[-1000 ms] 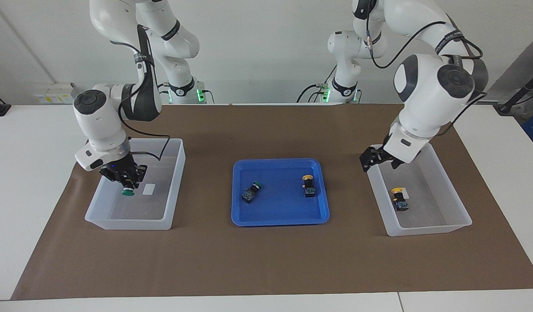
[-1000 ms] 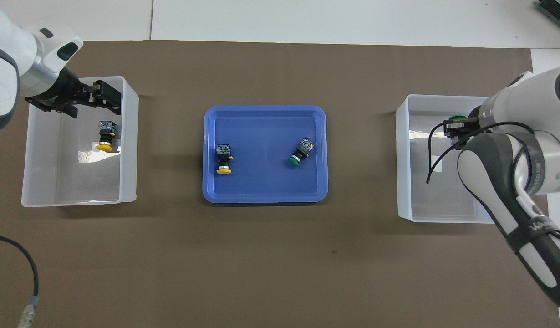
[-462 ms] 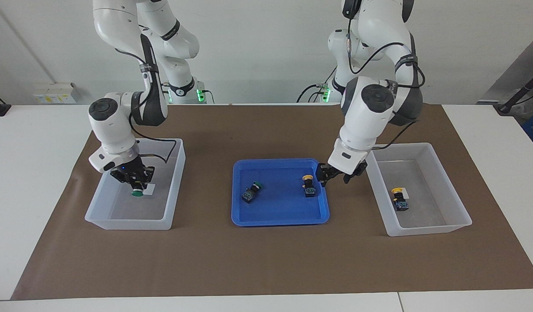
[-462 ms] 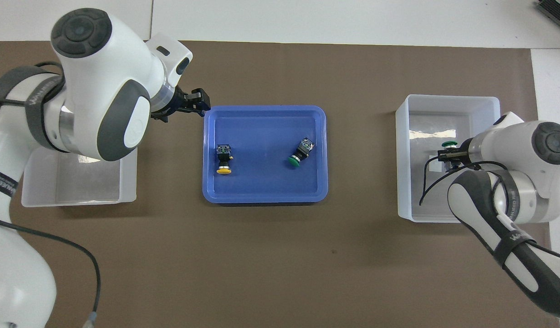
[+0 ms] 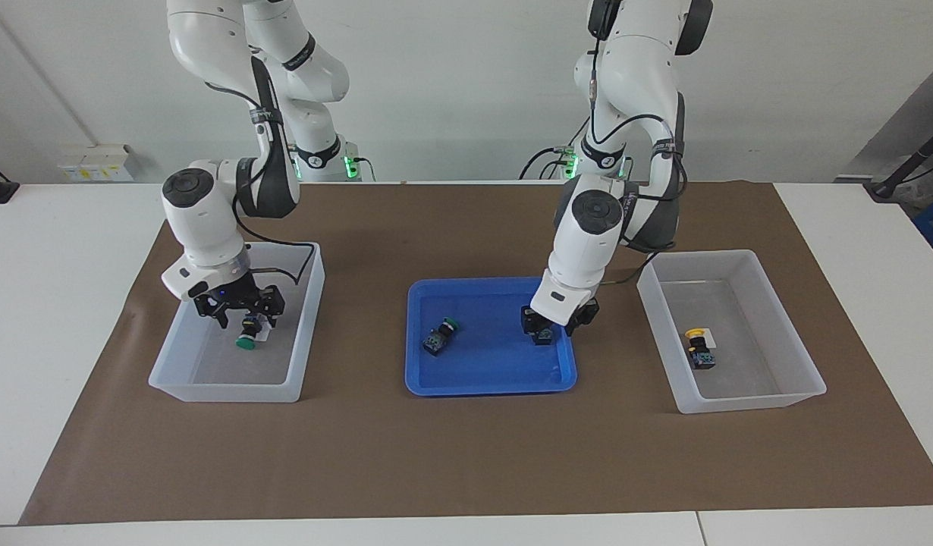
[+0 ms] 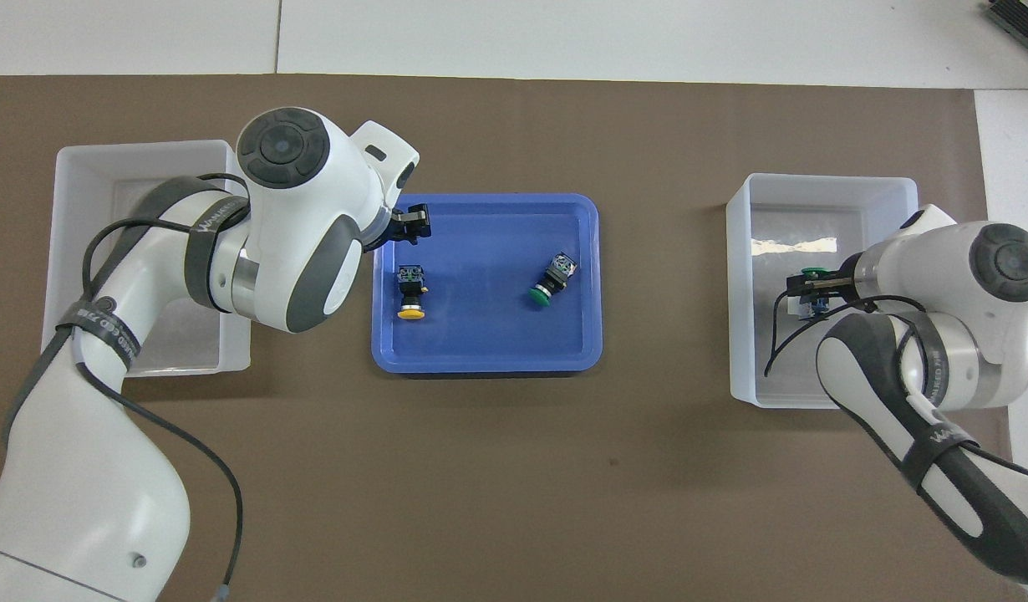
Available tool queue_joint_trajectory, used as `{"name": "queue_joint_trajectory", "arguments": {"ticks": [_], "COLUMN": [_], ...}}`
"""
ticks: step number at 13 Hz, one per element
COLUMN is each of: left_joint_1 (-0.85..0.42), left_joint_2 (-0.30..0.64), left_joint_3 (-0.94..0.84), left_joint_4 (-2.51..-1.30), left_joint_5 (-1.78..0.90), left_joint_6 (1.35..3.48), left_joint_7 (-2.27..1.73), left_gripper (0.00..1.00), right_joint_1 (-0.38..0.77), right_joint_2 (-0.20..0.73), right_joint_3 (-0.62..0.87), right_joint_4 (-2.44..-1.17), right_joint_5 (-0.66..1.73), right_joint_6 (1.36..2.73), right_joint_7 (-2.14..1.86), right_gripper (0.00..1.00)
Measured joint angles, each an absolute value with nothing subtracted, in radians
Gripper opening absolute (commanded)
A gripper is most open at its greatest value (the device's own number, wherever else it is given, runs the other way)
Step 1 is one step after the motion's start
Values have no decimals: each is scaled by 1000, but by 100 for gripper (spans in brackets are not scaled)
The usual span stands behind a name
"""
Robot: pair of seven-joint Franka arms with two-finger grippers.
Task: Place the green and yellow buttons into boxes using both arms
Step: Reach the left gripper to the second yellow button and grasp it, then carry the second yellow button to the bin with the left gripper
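Now left hand [image 5: 551, 322] swung from yellow btn's box [image 5: 793, 379] to blue tray [image 5: 489, 383], down at 2nd yellow btn [image 6: 411, 293], fingers open, empty. Right hand [image 5: 240, 307] opened; green btn [image 5: 246, 338] released in own box [image 5: 208, 387]. Other green btn [image 5: 439, 337] remains in tray.

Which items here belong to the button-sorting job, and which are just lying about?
Job: tray green button, tray yellow button, boxed green button, boxed yellow button, blue tray, box at right arm's end, box at left arm's end, left gripper, right gripper.
Lying about: brown mat, socket strip by the wall.
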State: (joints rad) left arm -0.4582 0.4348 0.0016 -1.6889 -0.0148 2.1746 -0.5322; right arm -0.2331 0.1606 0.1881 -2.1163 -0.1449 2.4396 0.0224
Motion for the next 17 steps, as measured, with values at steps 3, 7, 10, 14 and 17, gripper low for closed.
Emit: {"name": "queue_joint_trajectory", "arguments": {"ticks": [3,7,10,14,17], "left_joint_1": [-478,-503,-503,-503,-504], "left_joint_2": [434,433,425,421,418], "left_joint_3": [2,2,6,9,9], "left_joint_4": [-1736,-1786,-1812,-1847,-1851], "left_joint_5": [-14,-13,-12,-12,-12], "left_joint_6": [2217,2251,2282,2321,2324], "left_joint_7": [-545,-578,-580,-580,-581], "left_gripper": [73,73,71,36,4], "right_joint_1": [-222,-186,-181,-200,-244], "right_joint_2": [89,13,-2,-11,-17], "right_joint_3": [188,190,189,182,172], "right_joint_4": [-2017,-1806,-1679,-1554,-1548], "right_joint_5": [-144,-143,-143,-94,-46], "right_joint_6": [2288,1958,1802,1626,1597], "right_joint_7": [74,177,187,187,157], "right_gripper": [100,100,100,100,100]}}
